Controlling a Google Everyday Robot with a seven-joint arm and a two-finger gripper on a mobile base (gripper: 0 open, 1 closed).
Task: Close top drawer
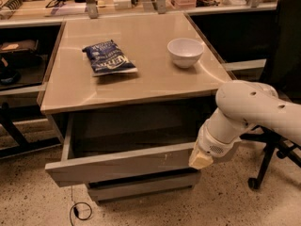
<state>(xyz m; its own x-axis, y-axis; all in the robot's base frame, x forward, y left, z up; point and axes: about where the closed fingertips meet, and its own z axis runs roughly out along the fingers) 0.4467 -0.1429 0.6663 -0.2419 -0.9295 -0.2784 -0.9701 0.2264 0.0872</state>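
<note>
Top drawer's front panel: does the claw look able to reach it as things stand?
Probably yes. The claw sits at the right end of the front panel of the pulled-out top drawer, and nothing stands between them.

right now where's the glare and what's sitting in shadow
Camera view: warm light, with soft glare on the tabletop beside the white bowl; the inside of the top drawer lies in deep shadow under the tabletop; the gripper, at the drawer front's right end, is well lit.
</note>
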